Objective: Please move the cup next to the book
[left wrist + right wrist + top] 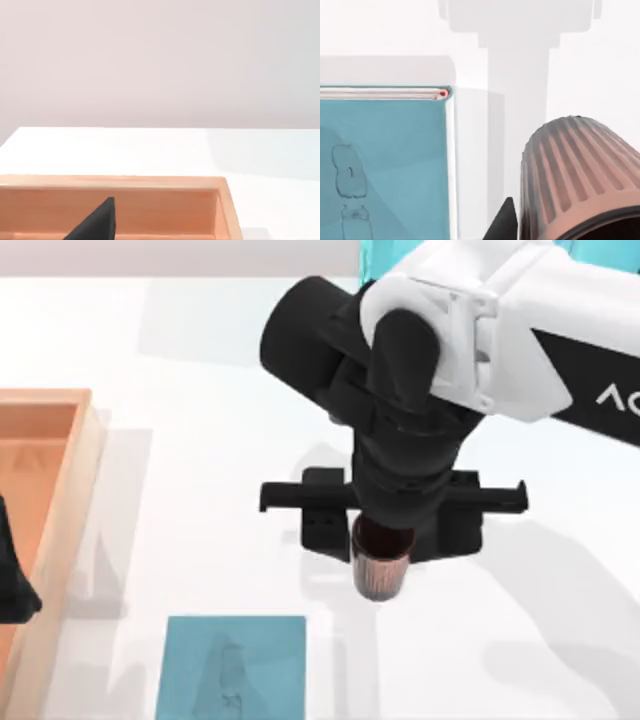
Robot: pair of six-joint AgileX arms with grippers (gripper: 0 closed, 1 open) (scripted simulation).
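Note:
The ribbed brownish-pink cup (pixel 381 567) hangs under my right gripper (pixel 384 540), which is shut on it near its dark rim, a little above the white table. The teal-blue book (pixel 234 668) lies flat at the front, just left of the cup, with a gap of bare table between them. In the right wrist view the cup (pixel 575 175) looms close beside a dark fingertip (pixel 504 223), and the book (pixel 385 165) with its faint drawn figure lies beyond. My left gripper (pixel 14 585) is parked over the tray at the left edge.
An orange wooden tray (pixel 85 470) runs along the table's left side, its rim (pixel 150 182) in the left wrist view. A cyan unit (pixel 367 260) stands at the back behind my right arm. Open table lies right of the book.

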